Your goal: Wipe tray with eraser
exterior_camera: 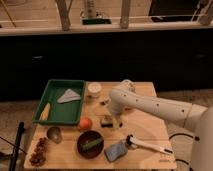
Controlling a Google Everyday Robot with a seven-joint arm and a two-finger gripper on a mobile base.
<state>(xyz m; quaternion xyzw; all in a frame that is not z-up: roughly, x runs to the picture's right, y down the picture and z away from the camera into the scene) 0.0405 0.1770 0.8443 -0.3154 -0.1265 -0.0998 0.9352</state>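
Observation:
The green tray (55, 117) lies at the table's back left, with a grey triangular cloth (68, 95) and a yellow item (45, 111) in it. The eraser (106, 121), a small dark-topped block, lies on the table's middle, right of the tray and apart from it. My white arm (150, 106) reaches in from the right and bends down over the table's middle. My gripper (115, 118) hangs just right of the eraser, close above the tabletop.
A white cup (94, 88) stands behind the eraser. An orange fruit (85, 122), a metal cup (54, 133), a dark bowl (90, 144) with a green item, a blue-grey sponge (116, 150), a white brush (147, 146) and brown snacks (39, 151) lie along the front.

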